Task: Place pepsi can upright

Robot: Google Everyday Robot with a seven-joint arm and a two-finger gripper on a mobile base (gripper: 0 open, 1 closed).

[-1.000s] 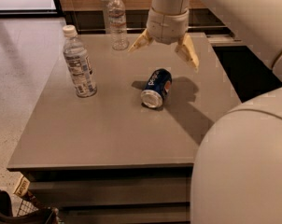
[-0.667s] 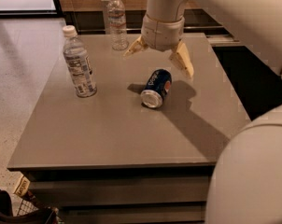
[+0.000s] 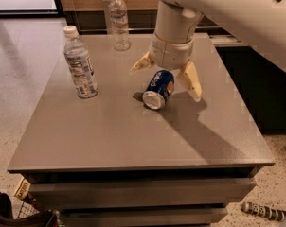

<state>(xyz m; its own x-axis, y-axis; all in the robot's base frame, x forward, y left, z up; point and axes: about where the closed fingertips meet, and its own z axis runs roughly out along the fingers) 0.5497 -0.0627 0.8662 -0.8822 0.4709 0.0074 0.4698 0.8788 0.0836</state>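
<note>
The pepsi can [image 3: 159,89] lies on its side near the middle of the grey table [image 3: 110,136], its silver end facing the front left. My gripper [image 3: 165,78] hangs just above the can's far end. It is open, with one tan finger [image 3: 140,64] to the can's left and the other [image 3: 191,80] to its right. The fingers straddle the can without touching it.
A clear water bottle [image 3: 80,64] with a white cap stands at the table's left. A second water bottle [image 3: 119,21] stands at the back edge. A wire basket [image 3: 24,211] and a striped object [image 3: 263,211] lie on the floor in front.
My gripper has moved down and toward the front, from behind the can to right over it. The can and bottles have not moved.
</note>
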